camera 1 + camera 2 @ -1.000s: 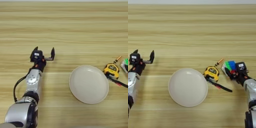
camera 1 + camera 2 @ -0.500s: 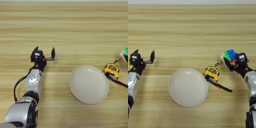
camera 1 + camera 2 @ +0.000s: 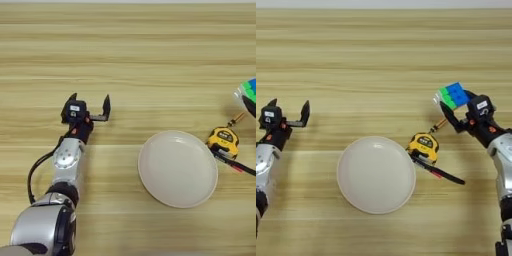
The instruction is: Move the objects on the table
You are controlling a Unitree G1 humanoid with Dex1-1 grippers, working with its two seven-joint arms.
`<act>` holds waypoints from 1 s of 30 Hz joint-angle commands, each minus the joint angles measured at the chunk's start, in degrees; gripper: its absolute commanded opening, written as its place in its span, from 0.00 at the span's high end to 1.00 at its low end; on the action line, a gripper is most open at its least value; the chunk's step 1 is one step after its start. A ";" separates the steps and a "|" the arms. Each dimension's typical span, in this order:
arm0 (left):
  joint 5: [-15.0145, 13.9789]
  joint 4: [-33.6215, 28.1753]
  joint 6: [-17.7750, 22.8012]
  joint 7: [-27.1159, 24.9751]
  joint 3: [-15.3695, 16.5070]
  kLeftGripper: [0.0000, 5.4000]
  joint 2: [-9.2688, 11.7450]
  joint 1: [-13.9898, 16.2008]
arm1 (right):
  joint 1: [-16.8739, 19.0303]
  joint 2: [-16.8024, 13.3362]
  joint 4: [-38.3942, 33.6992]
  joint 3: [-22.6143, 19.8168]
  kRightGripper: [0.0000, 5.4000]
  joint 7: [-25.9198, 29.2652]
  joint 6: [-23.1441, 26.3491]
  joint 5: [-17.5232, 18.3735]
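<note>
The left arm reaches from the near left corner toward the far side, its silver forearm lying low over the tabletop [image 3: 150, 50] with a black cable looping beside it. Its left hand [image 3: 90, 106] sits at the left, both black fingers spread wide apart and pointing away, with nothing between them. The right arm comes in along the right edge, angled toward the far left. Its right hand [image 3: 458, 109] is raised, fingers clamped on the puzzle cube [image 3: 453, 95].
</note>
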 commanded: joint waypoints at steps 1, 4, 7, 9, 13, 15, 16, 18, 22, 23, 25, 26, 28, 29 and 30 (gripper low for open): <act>0.23 0.59 0.02 0.09 -0.12 0.00 -0.51 -0.73 | 1.39 0.27 -3.58 0.96 0.38 1.71 0.70 0.89; 0.01 0.51 0.13 -0.22 -0.01 0.00 -0.58 -0.70 | 1.78 0.37 -4.89 1.47 0.38 2.23 0.90 0.96; -0.09 0.35 0.14 -0.45 0.04 0.00 -0.58 -0.59 | 2.31 0.54 -6.28 2.08 0.38 2.98 0.78 1.13; -0.13 0.23 0.12 -0.59 0.06 0.00 -0.55 -0.48 | 3.03 0.79 -7.79 2.63 0.38 3.54 0.87 1.27; -0.25 0.15 0.06 -0.97 0.13 0.00 -0.45 -0.20 | 4.30 1.16 -9.88 3.60 0.38 4.43 0.92 1.26; -0.34 0.05 0.05 -1.21 0.17 0.00 -0.39 -0.05 | 4.82 1.29 -10.54 4.04 0.38 4.82 0.81 1.35; -0.39 -0.03 0.05 -1.32 0.18 0.00 -0.36 0.02 | 5.08 1.31 -10.90 4.26 0.38 5.08 0.72 1.44; -0.50 -0.17 0.04 -1.50 0.19 0.00 -0.30 0.15 | 5.57 1.41 -11.74 4.64 0.38 5.75 0.46 1.70; -0.63 -0.42 0.00 -1.80 0.18 0.00 -0.24 0.36 | 6.62 1.68 -13.64 5.79 0.38 7.32 -0.10 2.05; -0.63 -0.46 -0.02 -1.83 0.16 0.00 -0.23 0.41 | 6.85 1.73 -13.93 6.08 0.38 7.60 -0.23 2.01; -0.66 -0.53 -0.08 -1.89 0.14 0.00 -0.23 0.50 | 7.11 1.82 -14.22 6.39 0.38 7.94 -0.35 2.04; -0.67 -0.57 -0.11 -1.92 0.13 0.00 -0.24 0.54 | 7.18 1.89 -14.30 6.55 0.38 8.08 -0.40 2.05; -0.60 -0.67 -0.19 -2.08 0.02 0.00 -0.20 0.65 | 7.35 2.05 -14.46 7.04 0.38 8.54 -0.60 1.99; -0.49 -0.74 -0.24 -2.21 -0.11 0.00 -0.16 0.73 | 7.43 2.11 -14.49 7.30 0.38 8.80 -0.75 1.91; -0.43 -0.80 -0.27 -2.33 -0.19 0.00 -0.11 0.79 | 7.50 2.16 -14.54 7.47 0.38 8.94 -0.84 1.85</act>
